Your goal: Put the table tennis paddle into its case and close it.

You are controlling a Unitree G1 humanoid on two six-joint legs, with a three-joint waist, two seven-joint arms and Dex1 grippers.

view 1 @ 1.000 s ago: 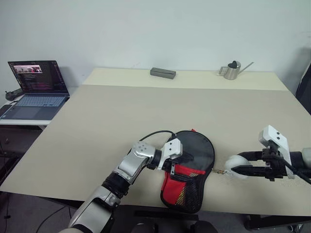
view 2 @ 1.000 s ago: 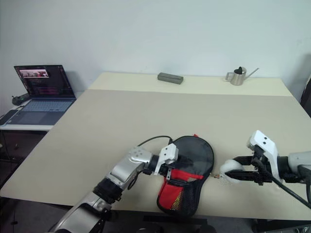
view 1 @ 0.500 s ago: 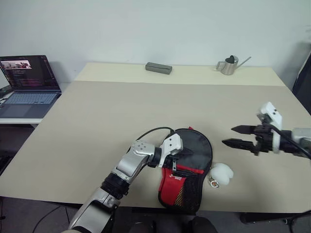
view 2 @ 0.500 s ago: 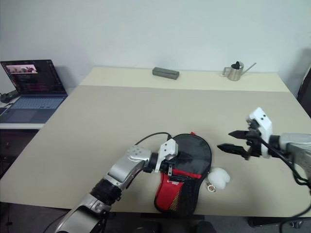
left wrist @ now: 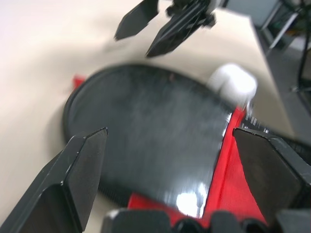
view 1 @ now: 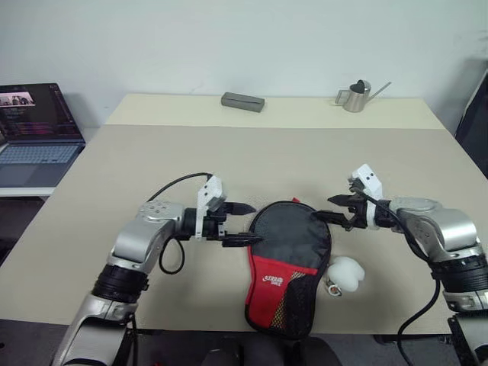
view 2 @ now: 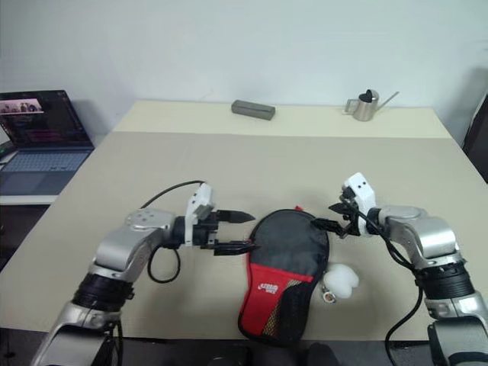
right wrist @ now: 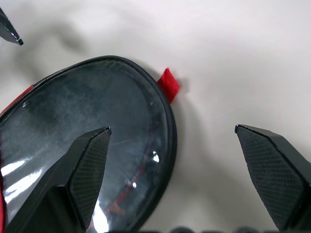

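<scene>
The case lies flat near the table's front edge, with its round clear face toward the back and its red logo panel toward me. Only a dark round shape shows behind the clear face, so the paddle is hidden. The white fluffy ball rests on the table at the case's right side. My left gripper hovers open just off the case's left rim, pointing right. At the case's upper right rim my right gripper is open, near a small red tab. Neither gripper holds anything.
A laptop stands on a side desk at the far left. A grey box and a metal watering can sit along the table's back edge. The case's lower end reaches the table's front edge.
My right gripper let go of the white ball, which now lies beside the case, and moved to the case's upper right rim. My left gripper lifted off the case and drew back to the left.
</scene>
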